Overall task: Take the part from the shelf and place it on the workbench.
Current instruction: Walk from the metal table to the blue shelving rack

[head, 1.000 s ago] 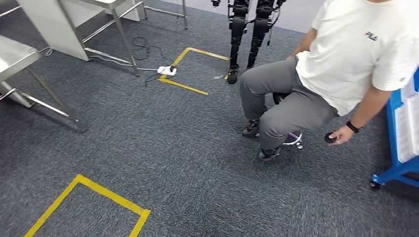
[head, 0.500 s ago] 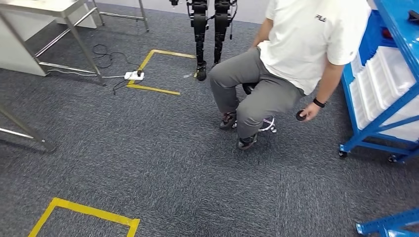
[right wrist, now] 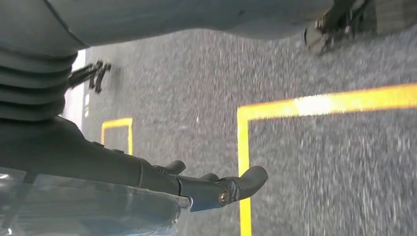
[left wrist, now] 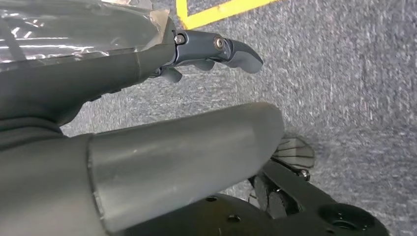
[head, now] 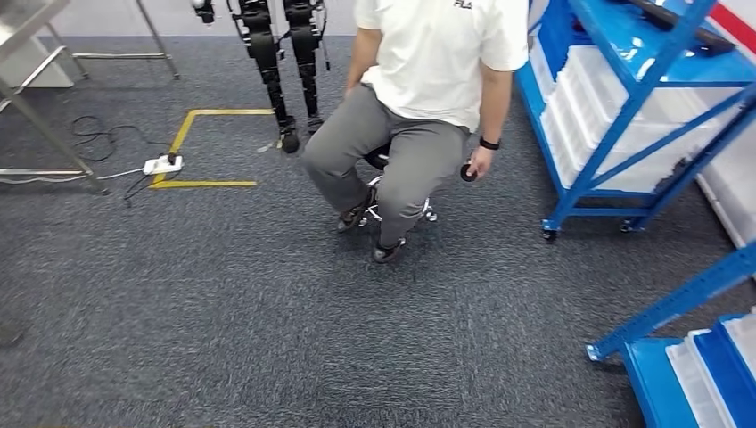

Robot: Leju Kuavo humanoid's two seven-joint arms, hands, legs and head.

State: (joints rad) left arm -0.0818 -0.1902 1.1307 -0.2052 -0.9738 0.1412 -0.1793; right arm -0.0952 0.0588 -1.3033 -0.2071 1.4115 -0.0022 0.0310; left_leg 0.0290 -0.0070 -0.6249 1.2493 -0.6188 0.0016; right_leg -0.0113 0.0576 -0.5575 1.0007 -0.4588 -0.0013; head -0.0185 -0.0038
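Observation:
A blue shelf rack (head: pixel 638 107) stands at the right of the head view, with white bins (head: pixel 597 89) on its levels. A long dark object (head: pixel 669 22) lies on its upper level; I cannot tell what it is. A corner of a steel workbench (head: pixel 22 18) shows at the far left. My left hand (left wrist: pixel 206 46) hangs over grey carpet with its fingers stretched out, holding nothing. My right hand (right wrist: pixel 211 189) hangs the same way, empty, above a yellow floor line.
A person (head: pixel 428 71) sits on a stool in front of me, to the left of the rack, holding a small black round thing (head: pixel 468 171). Another robot's legs (head: pixel 285 71) stand behind. A power strip (head: pixel 162 164) and cables lie by yellow tape (head: pixel 201 183). A second blue rack (head: pixel 677 303) is close at the right.
The whole picture has swung: the camera has turned right. The seated person has slid toward the middle and the blue racks have come into view. Nothing in the room itself has visibly moved.

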